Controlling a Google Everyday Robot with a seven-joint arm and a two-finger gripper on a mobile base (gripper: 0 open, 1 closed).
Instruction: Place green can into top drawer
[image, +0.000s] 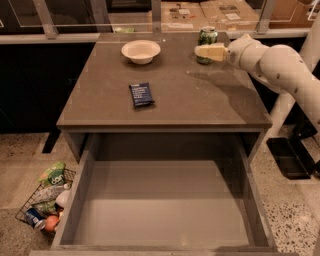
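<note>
Grey-brown table (200, 100) on speckled floor (20, 165); wire basket (30, 207) left, glass panels (70, 15) behind (gripper (212, 51) above the table's far right).

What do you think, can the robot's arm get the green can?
Probably yes. The end effector is right by the can, near the table's back edge, with nothing visible between them. The bowl and packet sit well away, so they should not get in the way.

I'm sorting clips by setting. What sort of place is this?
Probably an office or lab test area: glass partition, cardboard boxes behind, basket of snacks on the floor. The gripper is by the green can on the table.
</note>
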